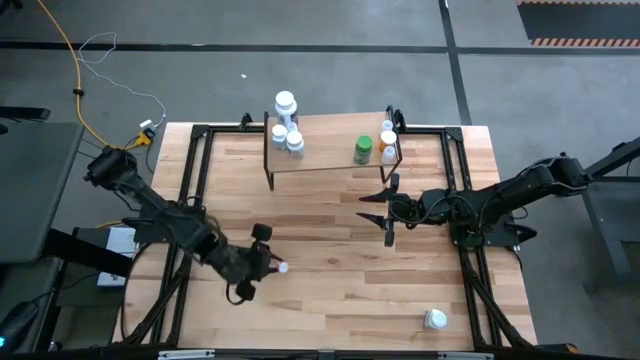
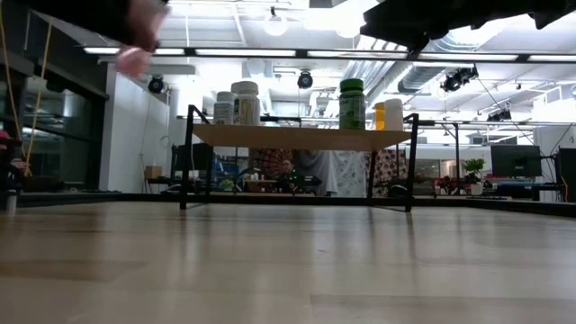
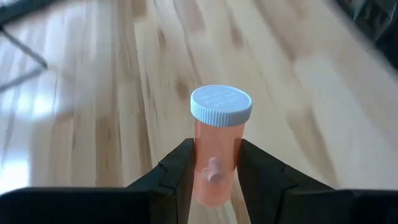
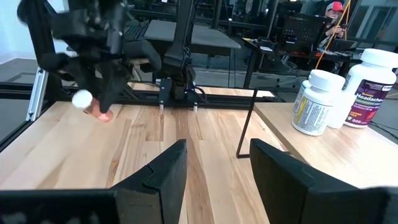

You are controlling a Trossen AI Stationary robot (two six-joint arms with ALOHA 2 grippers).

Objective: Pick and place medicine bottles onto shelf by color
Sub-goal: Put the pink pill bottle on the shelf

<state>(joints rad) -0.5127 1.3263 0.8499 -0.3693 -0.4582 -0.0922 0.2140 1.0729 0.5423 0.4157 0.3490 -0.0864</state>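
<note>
My left gripper (image 1: 268, 266) is shut on an orange pill bottle (image 3: 216, 163) with a white cap (image 1: 283, 267), held above the table's near-left part; it also shows in the low view (image 2: 133, 59) and the right wrist view (image 4: 93, 107). My right gripper (image 1: 383, 214) is open and empty, just near of the shelf (image 1: 330, 160). The shelf (image 2: 301, 137) stands on black legs. It carries white bottles (image 1: 287, 128) at its left end, and a green bottle (image 1: 363, 150) and an orange one (image 1: 388, 140) at its right end. My left gripper pinches the bottle's orange body (image 3: 217, 149) between its two fingers (image 3: 177, 168), one on each side. The fingers lie along the bottle, and the white cap end (image 3: 221, 104) sticks out past the fingertips. The bottle is lifted clear of the table.
A white bottle (image 1: 435, 319) stands on the table near its front right corner. Black frame rails (image 1: 195, 180) run along the table's left and right sides. The right wrist view shows the white bottles (image 4: 314, 102) on the shelf close by.
</note>
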